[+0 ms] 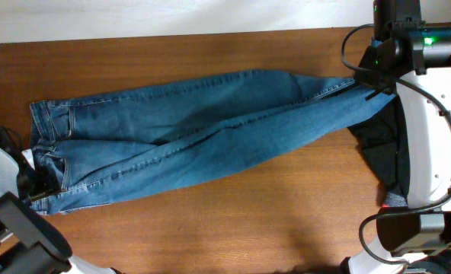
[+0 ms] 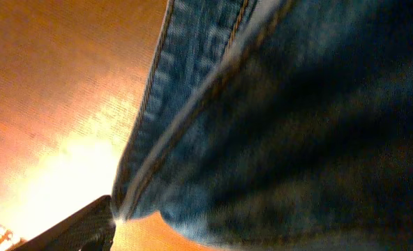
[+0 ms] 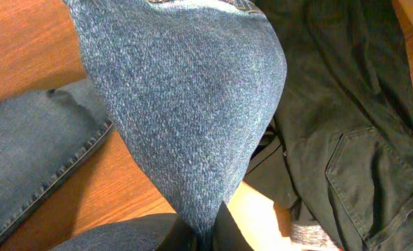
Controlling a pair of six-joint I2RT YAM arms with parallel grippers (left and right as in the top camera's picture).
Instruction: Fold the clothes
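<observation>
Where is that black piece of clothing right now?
Overhead, the black garment lies at the right edge of the table, partly beneath the right arm, just past the leg ends of the jeans.

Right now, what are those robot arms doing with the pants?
Two robot arms are working on folding the blue jeans, which lie stretched across the wooden table. The right pincer pinches the denim at the leg end. The left pincer sits by the waistband; whether it grips is unclear. A dark garment lies near the right arm.

Robot lab: wooden table point(image 1: 248, 221), left arm point(image 1: 12, 228), right arm point(image 1: 427, 152).
</observation>
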